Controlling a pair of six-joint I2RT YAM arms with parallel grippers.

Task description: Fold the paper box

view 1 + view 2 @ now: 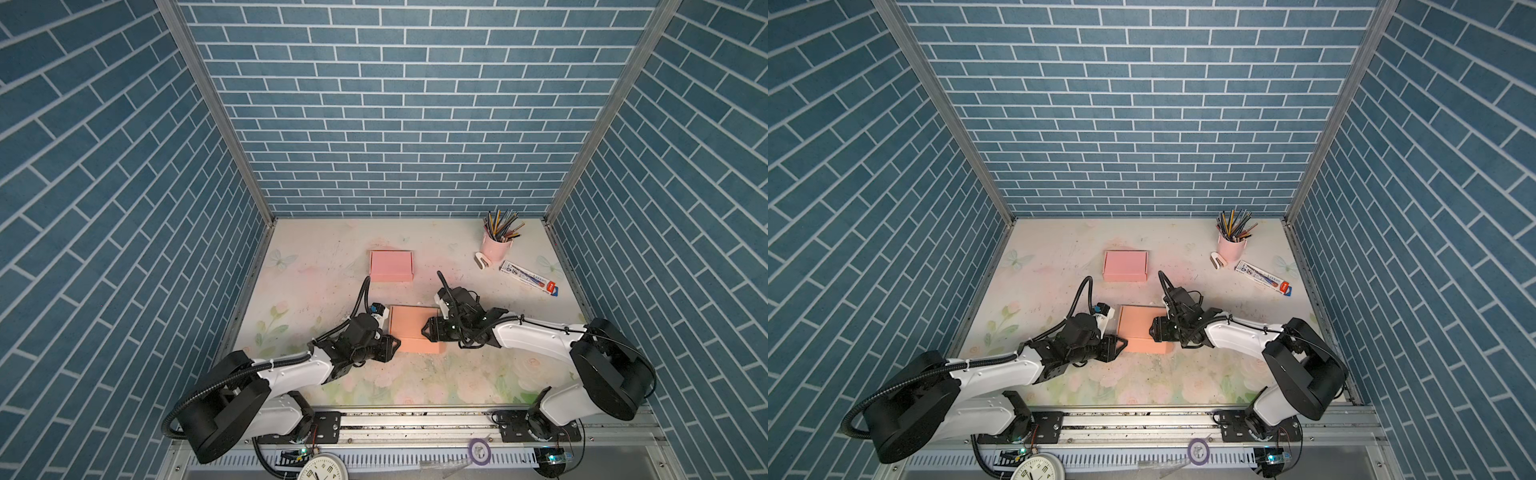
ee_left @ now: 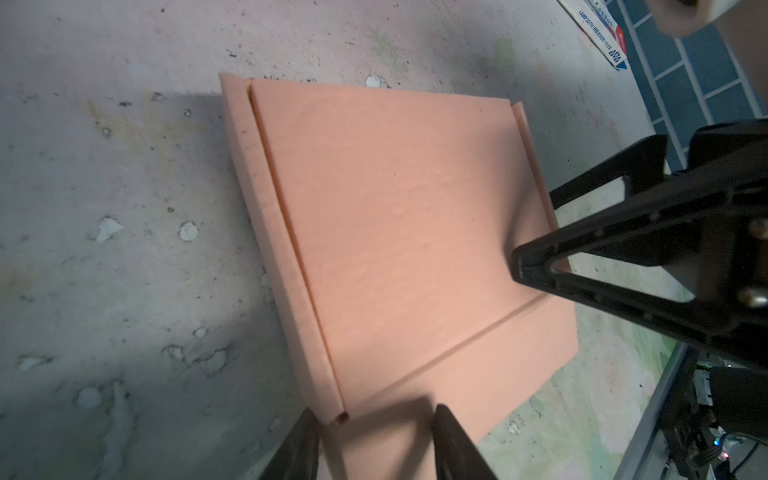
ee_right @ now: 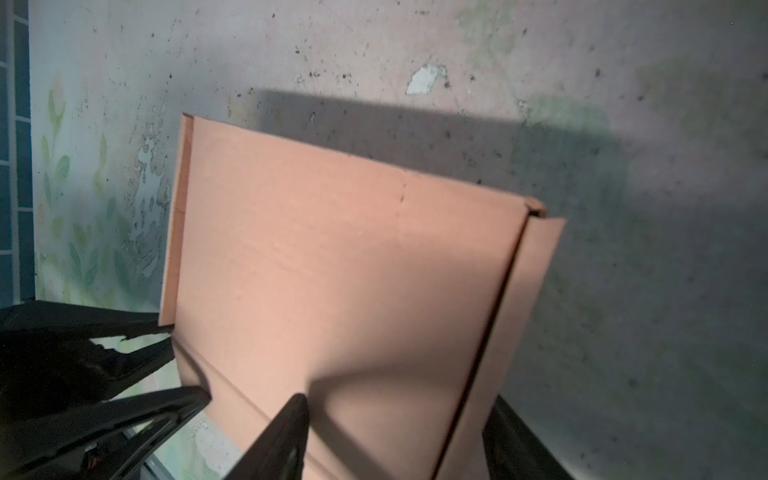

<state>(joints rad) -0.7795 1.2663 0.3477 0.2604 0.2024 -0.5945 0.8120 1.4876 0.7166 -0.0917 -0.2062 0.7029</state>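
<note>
Front-centre of table (image 1: 316,299): orange box (image 1: 411,328) is lying flat w/ lid folded down, narrow side flaps showing along both short edges, front flap sticking out toward the arms. L gripper (image 1: 395,341) is sitting at the box's front-left corner. In left wrist view its jaws are standing apart w/ cardboard filling the gap btwn them, fingers (image 2: 299,449) right against it – can't tell if it's actually clamping. R gripper (image 1: 426,330) is reaching over the box's right side, jaws spread wide, nothing pinched. In left wrist view one fingertip (image 2: 524,266) is sitting on the lid near the front crease, other finger is hanging just past the right edge. Both top views are showing the same layout. Further back a pink box (image 1: 391,266) is lying closed, well apart from the orange one. Back-right corner: pink cup w/ pencils (image 1: 496,245) is standing upright, pencil pack (image 1: 530,277) lying just beside it.
</note>
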